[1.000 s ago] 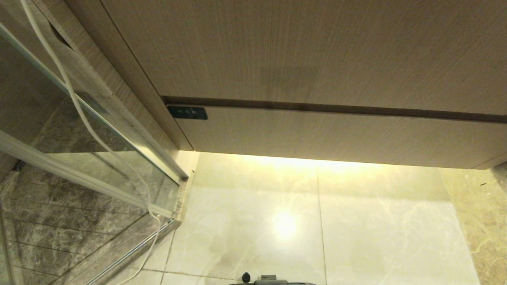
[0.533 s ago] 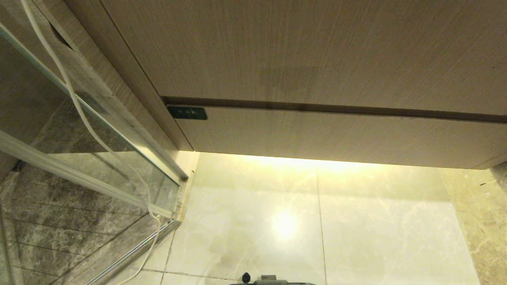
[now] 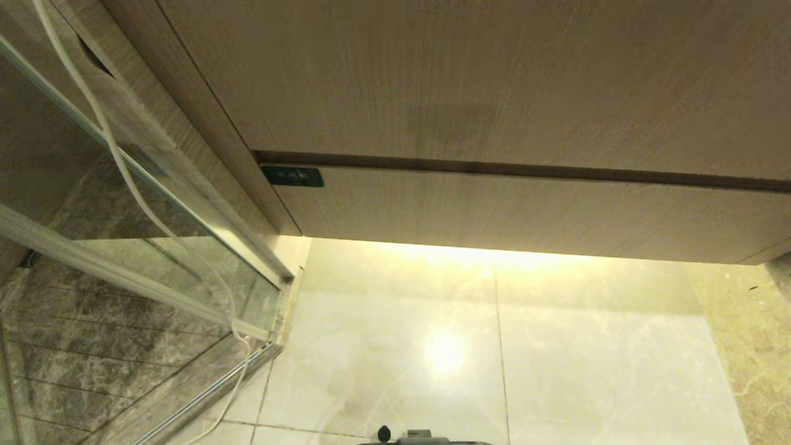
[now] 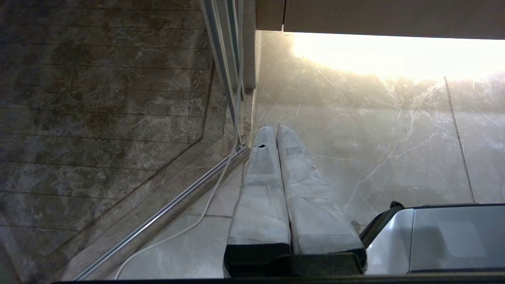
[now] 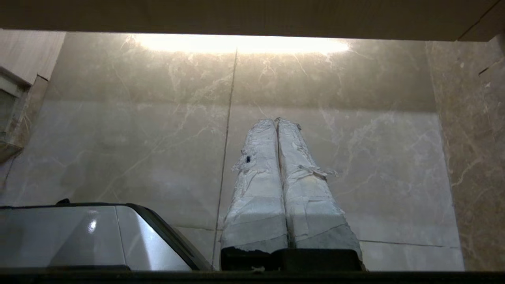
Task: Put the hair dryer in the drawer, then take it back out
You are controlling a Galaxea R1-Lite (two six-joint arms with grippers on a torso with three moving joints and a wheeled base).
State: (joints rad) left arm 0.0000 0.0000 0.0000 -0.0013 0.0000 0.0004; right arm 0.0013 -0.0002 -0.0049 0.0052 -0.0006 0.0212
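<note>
While both arms hang low over the floor, the drawer is fully pushed in, its light wood-grain front level with the taller wood-grain panel above it. A small black label sits at the left end of the drawer front. The hair dryer itself cannot be seen in any view; only a white cord shows, running down the left side in front of the glass shower door and reaching the metal floor rail near the door's corner.

The left gripper points at the pale marble floor just beside that rail, with its two wrapped fingers pressed together and nothing between them. The right gripper hangs over the floor further to the right, also with its fingers pressed together and empty. A grey part of the robot base shows near each gripper. A warm strip of light falls on the floor under the drawer.

Compared with the head pictures from a moment ago, nothing differs: the drawer, the cord and the glass door are at the same places, and no arm has entered that view.
</note>
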